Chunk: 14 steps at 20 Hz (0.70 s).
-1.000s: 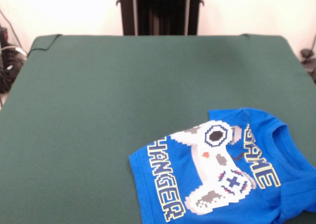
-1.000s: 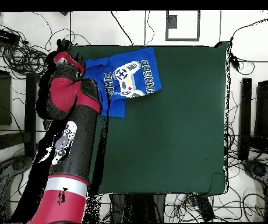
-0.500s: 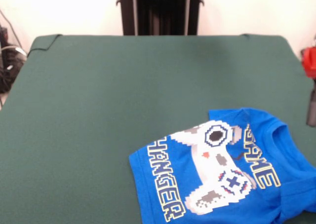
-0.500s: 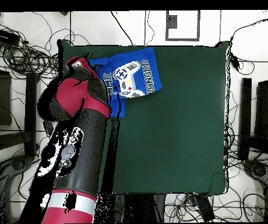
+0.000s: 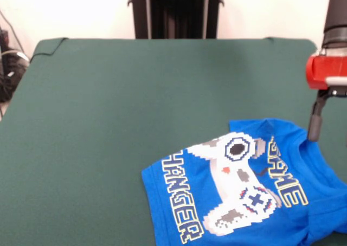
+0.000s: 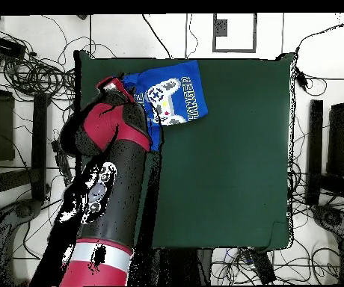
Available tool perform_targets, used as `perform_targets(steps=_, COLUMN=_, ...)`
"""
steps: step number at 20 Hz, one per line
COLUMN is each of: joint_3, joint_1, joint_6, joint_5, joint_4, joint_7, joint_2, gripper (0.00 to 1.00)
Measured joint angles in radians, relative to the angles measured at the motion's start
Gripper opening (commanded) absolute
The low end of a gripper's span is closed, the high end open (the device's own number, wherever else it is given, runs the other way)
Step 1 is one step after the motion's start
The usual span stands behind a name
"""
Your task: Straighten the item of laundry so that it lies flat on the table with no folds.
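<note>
I am seeing the shirt (image 5: pixel 244 186) lying on the counter (image 5: pixel 135 105) at a corner, still creased along one sleeve. The pincer (image 5: pixel 314 128) is hanging just above the shirt's collar; I cannot tell how wide it is standing.

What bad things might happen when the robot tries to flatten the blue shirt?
1. The shirt lies at the table's corner and runs past the front view's bottom edge, so a pull that way might slide it off.
2. Its collar side looks bunched, so a grab there might catch two layers and keep the fold.
3. The gripper hangs by the shirt's far edge; coming down there, it might pinch the green cloth instead.
</note>
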Motion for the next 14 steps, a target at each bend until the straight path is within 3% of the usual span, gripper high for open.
perform_targets(steps=14, joint_3=0.0, joint_1=0.0, joint_6=-0.027, joint_5=0.0, joint_4=0.009, joint_7=0.0, joint_2=0.028, gripper=1.0)
